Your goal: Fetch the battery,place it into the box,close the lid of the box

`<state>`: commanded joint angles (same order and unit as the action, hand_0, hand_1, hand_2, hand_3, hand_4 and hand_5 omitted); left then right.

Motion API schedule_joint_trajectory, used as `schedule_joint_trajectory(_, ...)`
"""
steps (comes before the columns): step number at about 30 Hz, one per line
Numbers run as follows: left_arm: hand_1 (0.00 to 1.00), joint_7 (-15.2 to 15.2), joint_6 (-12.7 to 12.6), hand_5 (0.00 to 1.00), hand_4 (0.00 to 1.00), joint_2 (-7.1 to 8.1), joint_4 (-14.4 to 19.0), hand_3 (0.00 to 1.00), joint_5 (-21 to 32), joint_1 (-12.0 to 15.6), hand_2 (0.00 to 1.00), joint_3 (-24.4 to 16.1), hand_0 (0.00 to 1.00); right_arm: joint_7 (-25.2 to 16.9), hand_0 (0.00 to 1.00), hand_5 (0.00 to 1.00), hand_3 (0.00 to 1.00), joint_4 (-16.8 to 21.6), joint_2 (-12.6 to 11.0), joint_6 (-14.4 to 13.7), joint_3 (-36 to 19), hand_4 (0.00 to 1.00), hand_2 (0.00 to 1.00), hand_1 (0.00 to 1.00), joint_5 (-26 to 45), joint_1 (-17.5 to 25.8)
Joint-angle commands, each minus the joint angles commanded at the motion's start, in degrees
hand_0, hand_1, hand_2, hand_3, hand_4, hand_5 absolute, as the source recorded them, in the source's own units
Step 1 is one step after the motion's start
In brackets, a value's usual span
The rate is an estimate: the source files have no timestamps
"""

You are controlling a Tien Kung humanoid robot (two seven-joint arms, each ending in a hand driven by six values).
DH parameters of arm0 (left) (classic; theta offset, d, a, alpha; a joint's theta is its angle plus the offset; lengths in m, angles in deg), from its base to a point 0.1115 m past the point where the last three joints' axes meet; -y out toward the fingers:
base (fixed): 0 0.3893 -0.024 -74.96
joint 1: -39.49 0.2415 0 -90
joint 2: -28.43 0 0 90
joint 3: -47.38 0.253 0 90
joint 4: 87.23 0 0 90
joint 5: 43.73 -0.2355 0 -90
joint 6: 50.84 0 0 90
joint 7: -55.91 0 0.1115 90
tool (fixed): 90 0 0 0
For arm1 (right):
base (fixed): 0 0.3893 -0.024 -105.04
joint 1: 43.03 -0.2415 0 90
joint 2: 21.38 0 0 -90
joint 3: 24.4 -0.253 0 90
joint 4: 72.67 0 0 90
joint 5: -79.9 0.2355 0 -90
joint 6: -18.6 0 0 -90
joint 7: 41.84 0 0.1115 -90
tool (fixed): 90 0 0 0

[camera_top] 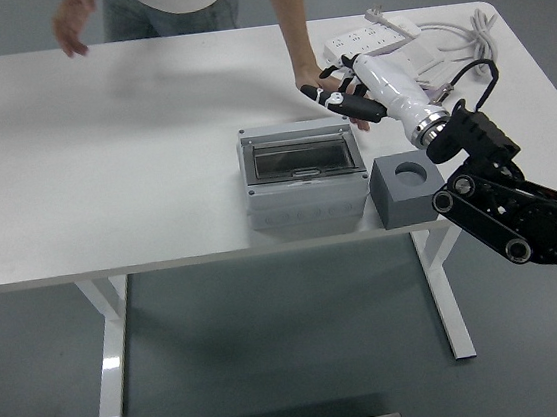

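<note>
Above box (302, 170) — robot hand (344, 92) empty.

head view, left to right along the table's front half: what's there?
Grey rectangular box with clear lid → grey cube-shaped holder with a round hole. The white robot hand sits farther back, above the gap between them.
</note>
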<state>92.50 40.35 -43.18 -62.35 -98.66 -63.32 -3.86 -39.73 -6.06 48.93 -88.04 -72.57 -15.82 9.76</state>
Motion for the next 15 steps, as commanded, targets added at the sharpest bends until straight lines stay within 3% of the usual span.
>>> schedule_joint_trajectory(7,0.896,0.01,-0.44,0.492,0.841,-0.11,0.10,0.789,1.10,0.67,0.833,0.48,0.865,-7.08,0.434,0.998,0.683,3.94,-1.75,1.55,-10.89,0.918,0.439,0.358,7.54,5.83)
schedule_joint_trajectory(8,0.896,0.01,-0.49,0.492,0.840,-0.12,0.11,0.788,1.19,0.75,0.833,0.52,0.865,-8.09,0.395,0.998,0.659,3.94,-1.61,1.97,-12.38,0.936,0.441,0.354,8.82,6.52)
schedule_joint_trajectory(13,0.896,-0.10,-0.75,0.492,0.840,-0.17,0.17,0.788,1.71,1.16,0.833,0.78,0.865,-13.51,0.395,0.998,0.659,2.70,0.09,4.50,-20.50,0.936,0.441,0.354,16.78,9.86)
schedule_joint_trajectory(14,0.896,-0.12,-0.79,0.492,0.840,-0.20,0.18,0.789,1.78,1.22,0.832,0.81,0.865,-14.37,0.361,0.923,0.637,2.36,0.55,4.98,-22.12,0.919,0.447,0.356,18.53,10.44)
schedule_joint_trajectory(15,0.896,-0.15,-0.81,0.492,0.840,-0.23,0.18,0.789,1.84,1.27,0.832,0.85,0.865,-15.16,0.361,0.923,0.637,2.03,1.01,5.35,-23.43,0.919,0.447,0.356,19.96,10.98)
